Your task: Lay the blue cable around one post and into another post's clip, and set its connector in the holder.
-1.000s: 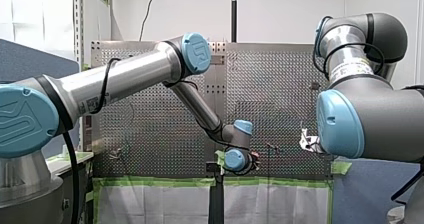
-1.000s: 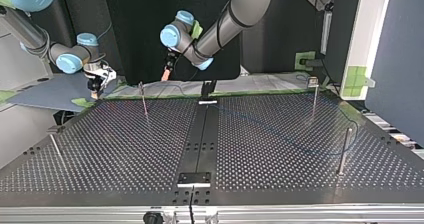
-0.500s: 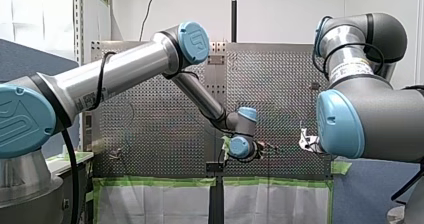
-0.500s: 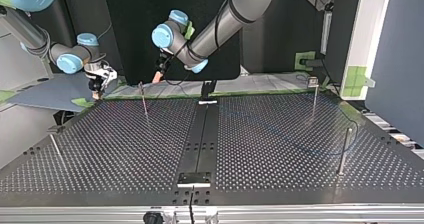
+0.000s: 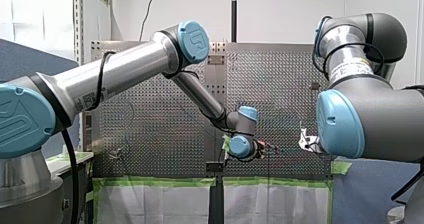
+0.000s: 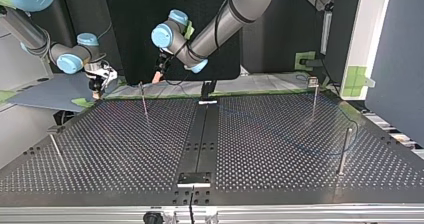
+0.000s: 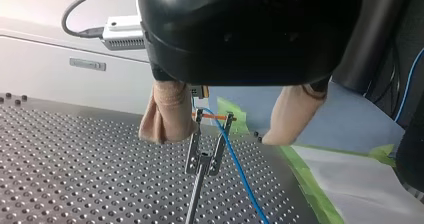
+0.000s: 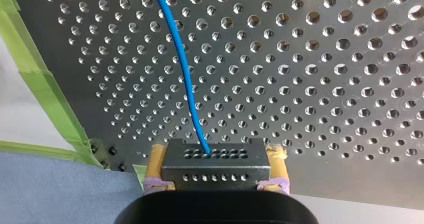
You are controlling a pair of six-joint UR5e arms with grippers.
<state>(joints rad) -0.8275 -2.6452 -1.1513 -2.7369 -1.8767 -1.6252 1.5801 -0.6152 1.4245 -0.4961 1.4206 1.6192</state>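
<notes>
In the left wrist view my left gripper (image 7: 222, 134) stands open, its beige pads (image 7: 167, 116) on either side of the top of a thin post with a forked clip (image 7: 202, 156). The blue cable (image 7: 240, 171) runs through that clip, by an orange band. My right gripper (image 8: 217, 155), with yellow pads, is shut on the dark connector block (image 8: 212, 165); the blue cable (image 8: 182, 59) leads away from it over the perforated plate. In the top view my left gripper (image 6: 159, 76) hangs over the post (image 6: 144, 100) and my right gripper (image 6: 98, 83) is at the far left corner.
More thin posts stand on the plate (image 6: 125, 149) in the top view: two at the right (image 6: 314, 96) (image 6: 343, 151), one at the left (image 6: 55, 146). A black bracket (image 6: 194, 178) sits on the centre strip near the front edge. Green tape (image 8: 35, 74) lines the plate's edge.
My left arm swung toward the top view's left, bringing its gripper over the clipped post; in the last half second it barely moved. My right arm stayed still.
</notes>
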